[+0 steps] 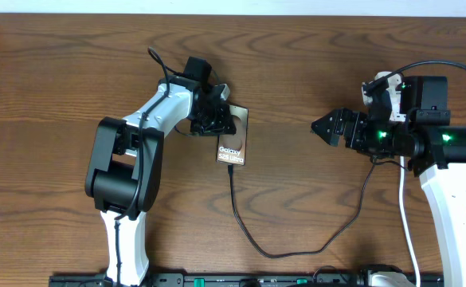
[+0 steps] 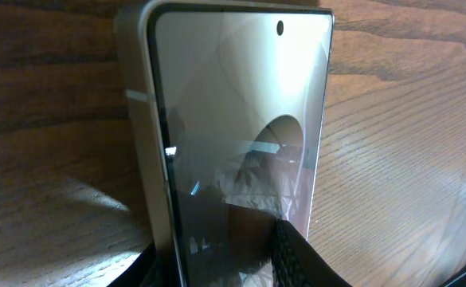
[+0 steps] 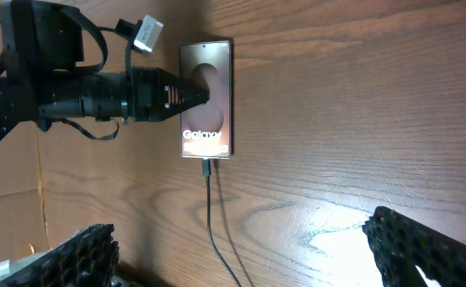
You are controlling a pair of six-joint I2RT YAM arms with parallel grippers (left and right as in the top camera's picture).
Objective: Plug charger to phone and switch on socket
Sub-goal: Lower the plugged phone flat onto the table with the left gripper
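charger (image 3: 209, 195) cable loops nearest the bases, plug tip seated in the phone (image 1: 234, 145) at its 6 o'clock end. phone lies mid table (image 1: 57, 64). left gripper (image 1: 215, 121) clamped on the phone's 9 o'clock edge. right gripper (image 1: 322, 126) at phone's 3 o'clock, well apart, fingers spread, empty.

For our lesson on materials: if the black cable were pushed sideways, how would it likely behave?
The cable probably flops rather than slides whole: it lies in a loose curve. It looks thin, so likely light. Its end meets the phone, so a pull might drag that.
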